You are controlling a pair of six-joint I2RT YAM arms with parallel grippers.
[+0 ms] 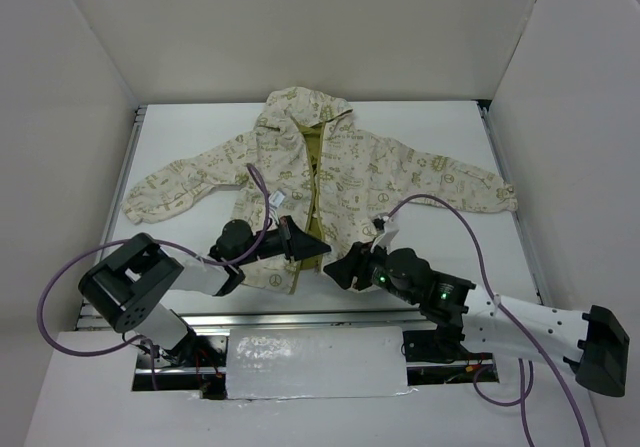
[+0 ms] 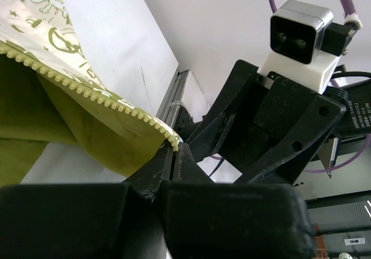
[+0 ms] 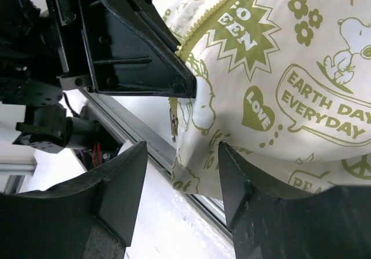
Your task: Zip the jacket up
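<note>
The jacket (image 1: 350,167) lies flat on the white table, hood at the far side, front partly open and showing olive lining. My left gripper (image 1: 299,241) is shut on the toothed zipper edge (image 2: 124,109) near the bottom hem and lifts it a little; its jaws (image 2: 175,149) are pressed together at the fabric's corner. My right gripper (image 1: 337,269) is open just right of it. In the right wrist view its jaws (image 3: 182,150) stand apart on either side of the jacket's (image 3: 290,68) bottom corner, where a small metal zipper piece (image 3: 173,123) hangs.
A metal rail (image 1: 300,319) runs along the table's near edge, just below both grippers. White walls close in the table on three sides. Purple cables (image 1: 262,189) loop over the jacket near both arms. The right arm's wrist camera (image 2: 301,33) sits close in front of the left gripper.
</note>
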